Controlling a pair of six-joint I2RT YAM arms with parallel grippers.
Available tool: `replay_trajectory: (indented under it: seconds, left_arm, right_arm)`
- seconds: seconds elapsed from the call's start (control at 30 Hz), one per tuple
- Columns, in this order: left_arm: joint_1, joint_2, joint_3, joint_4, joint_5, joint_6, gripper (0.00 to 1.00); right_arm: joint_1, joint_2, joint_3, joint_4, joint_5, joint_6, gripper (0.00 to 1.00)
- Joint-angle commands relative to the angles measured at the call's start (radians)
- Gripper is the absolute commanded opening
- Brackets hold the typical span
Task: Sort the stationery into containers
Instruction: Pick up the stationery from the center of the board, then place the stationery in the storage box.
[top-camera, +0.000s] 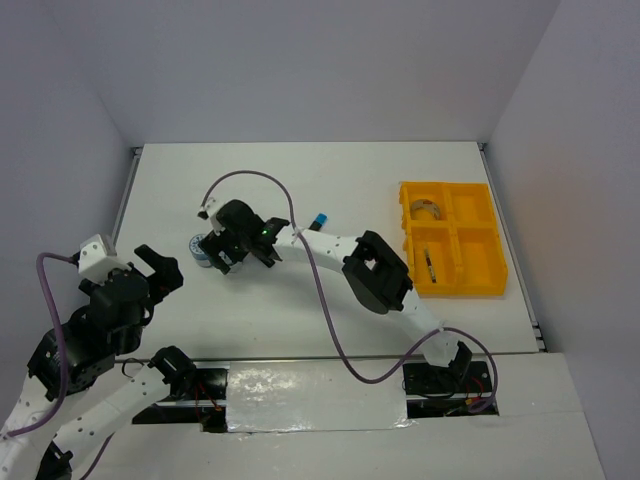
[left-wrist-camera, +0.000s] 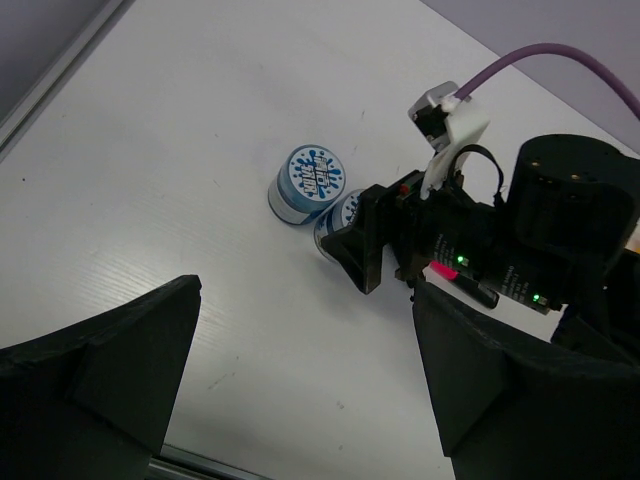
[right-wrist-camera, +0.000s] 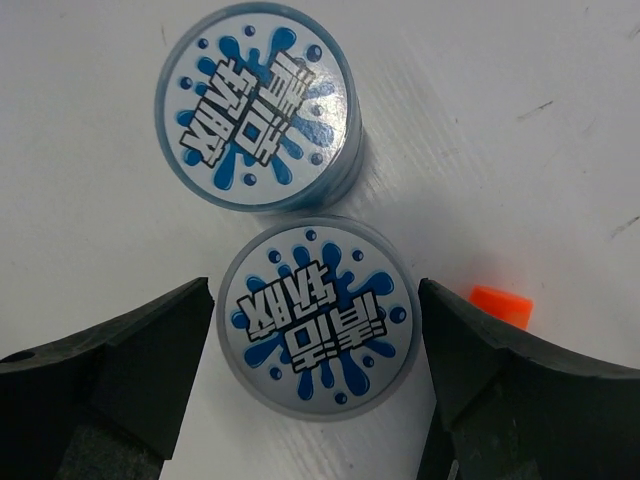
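Observation:
Two blue-white tubs stand side by side on the white table (top-camera: 300, 180), one (right-wrist-camera: 258, 105) farther and one (right-wrist-camera: 318, 345) nearer. My right gripper (right-wrist-camera: 315, 300) is open, with one jaw on each side of the nearer tub and a small gap at both sides. In the top view the tubs (top-camera: 199, 249) show just left of the right gripper (top-camera: 218, 254). My left gripper (top-camera: 165, 268) is open and empty, high to the left of the tubs (left-wrist-camera: 312, 180). The yellow tray (top-camera: 480, 285) lies at the far right with a silvery tape ring (top-camera: 428, 210) and a thin pen (top-camera: 428, 263) in it.
An orange marker cap (right-wrist-camera: 502, 305) shows just right of the nearer tub. A pink-capped marker (left-wrist-camera: 460, 282) lies under the right wrist. A blue-capped marker (top-camera: 320, 218) lies beside the right forearm. The right arm's purple cable (top-camera: 250, 176) loops above the tubs.

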Motion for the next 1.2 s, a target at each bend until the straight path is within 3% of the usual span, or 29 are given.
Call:
replay_trajectory:
  seconds: [0.0, 0.13, 0.27, 0.47, 0.6, 0.73, 0.77, 0.87, 0.93, 0.97, 1.17]
  left_arm:
    - [-0.01, -0.006, -0.009, 0.043, 0.006, 0.034, 0.99]
    - [-0.018, -0.012, -0.008, 0.042, 0.003, 0.032, 0.99]
    - [-0.021, -0.019, -0.011, 0.048, 0.008, 0.038, 0.99]
    - [-0.03, -0.021, -0.008, 0.042, 0.003, 0.034, 0.99]
    - [-0.052, -0.029, -0.005, 0.028, -0.009, 0.015, 0.99]
    - [-0.062, -0.033, -0.005, 0.025, -0.011, 0.009, 0.99]
    - [-0.062, -0.033, -0.006, 0.026, -0.012, 0.009, 0.99]
    - [-0.062, -0.023, -0.009, 0.037, -0.001, 0.024, 0.99]
    - [-0.062, -0.01, -0.011, 0.048, 0.008, 0.034, 0.99]
    - [-0.062, -0.004, -0.011, 0.049, 0.009, 0.04, 0.99]
    - [-0.064, 0.028, -0.015, 0.072, 0.034, 0.069, 0.99]
  right_arm:
    - [0.005, 0.036, 0.081, -0.039, -0.002, -0.029, 0.9]
    - [0.007, 0.004, 0.021, -0.013, 0.041, -0.021, 0.58]
    - [0.008, -0.166, -0.181, 0.133, 0.05, -0.011, 0.39]
    - [0.005, -0.488, -0.444, 0.289, 0.12, -0.014, 0.35]
    - [-0.067, -0.765, -0.627, 0.264, 0.237, -0.034, 0.33]
    - [-0.339, -0.944, -0.735, 0.153, 0.325, 0.052, 0.29]
    - [-0.496, -0.979, -0.746, 0.094, 0.346, 0.14, 0.21]
    - [-0.771, -0.992, -0.769, 0.023, 0.417, 0.279, 0.18]
    - [-0.864, -0.976, -0.771, 0.023, 0.475, 0.345, 0.12]
    - [-0.925, -0.967, -0.763, 0.027, 0.498, 0.365, 0.0]
    - [-1.064, -0.814, -0.691, 0.042, 0.576, 0.451, 0.0]
